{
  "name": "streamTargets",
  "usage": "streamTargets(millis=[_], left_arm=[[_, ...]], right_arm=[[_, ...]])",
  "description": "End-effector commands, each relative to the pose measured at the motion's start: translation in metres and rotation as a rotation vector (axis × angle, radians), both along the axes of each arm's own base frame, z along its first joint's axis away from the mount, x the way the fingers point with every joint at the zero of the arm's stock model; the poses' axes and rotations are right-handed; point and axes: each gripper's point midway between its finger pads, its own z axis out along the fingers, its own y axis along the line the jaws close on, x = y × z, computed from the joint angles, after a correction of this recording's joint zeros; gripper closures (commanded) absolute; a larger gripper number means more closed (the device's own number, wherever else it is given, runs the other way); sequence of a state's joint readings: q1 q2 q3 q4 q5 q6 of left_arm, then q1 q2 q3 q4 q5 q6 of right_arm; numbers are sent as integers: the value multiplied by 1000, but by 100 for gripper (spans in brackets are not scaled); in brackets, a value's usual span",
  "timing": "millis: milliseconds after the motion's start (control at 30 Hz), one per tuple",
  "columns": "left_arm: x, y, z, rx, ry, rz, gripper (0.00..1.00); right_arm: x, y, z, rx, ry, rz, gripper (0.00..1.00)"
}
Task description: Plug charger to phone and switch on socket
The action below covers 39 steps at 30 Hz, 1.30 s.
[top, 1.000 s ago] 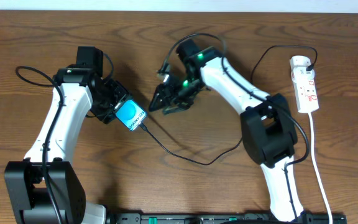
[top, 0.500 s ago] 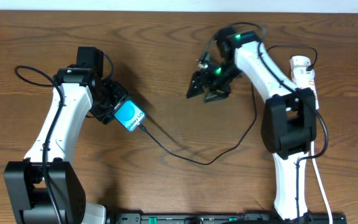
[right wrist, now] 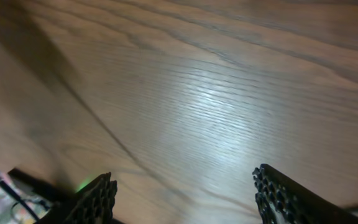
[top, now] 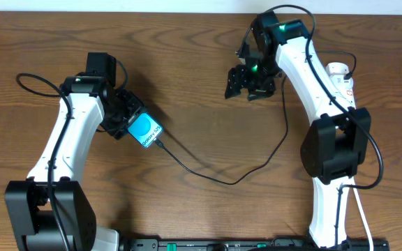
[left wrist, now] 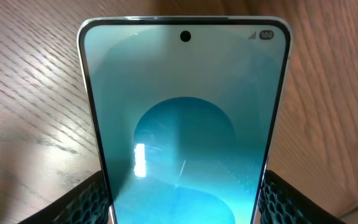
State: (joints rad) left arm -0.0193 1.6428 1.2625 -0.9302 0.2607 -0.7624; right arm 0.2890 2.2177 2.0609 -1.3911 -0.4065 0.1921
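The left gripper (top: 138,125) is clamped on the phone (top: 147,131), holding it by its long sides over the left half of the wooden table (top: 187,70). In the left wrist view the cyan screen fills the frame between the two black ribbed pads (left wrist: 87,200), one against each edge. The charger (top: 234,182) meets the phone's lower short edge with its small tip. From there the thin black cable sags across the wood in a loose loop and climbs toward the right arm. How firmly the tip sits in the port cannot be told. The socket (top: 340,72) lies at the far right of the table, mostly hidden behind the right arm. The right gripper (top: 247,81) hangs above bare wood near the back edge, well apart from the phone. Its fingers (right wrist: 283,194) are spread wide with nothing between them.
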Motion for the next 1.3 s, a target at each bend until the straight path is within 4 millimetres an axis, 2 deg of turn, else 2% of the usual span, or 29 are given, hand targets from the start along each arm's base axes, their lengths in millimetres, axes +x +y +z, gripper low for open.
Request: streamTargets(millis=[0,167,200,300,633,967,1267], left_arm=[[2,6,5,41,-12,8,93],[2,6,4,44,-9,9,93],[2,6,3,44,-6,9,93],[1,6,-1,44,6,8,93],[1,7,-9,45,29,8,93],[-1,6,-24,79,75,-7,93],[2,-5,-31,92,73,-40,93]], right_arm=[[6,-14,24,-74,-77,-51,28],[6,-31,41,-155,-126,-115,14],[6,-32,45,-158,-134,-122,13],[5,-32,58,-146,-165,-129,1],[3,-46,82,-191,-228,-190,1],[1,-61,101,-247,-289,-243,1],[-1,-61,103,-247,-288,-242,1]])
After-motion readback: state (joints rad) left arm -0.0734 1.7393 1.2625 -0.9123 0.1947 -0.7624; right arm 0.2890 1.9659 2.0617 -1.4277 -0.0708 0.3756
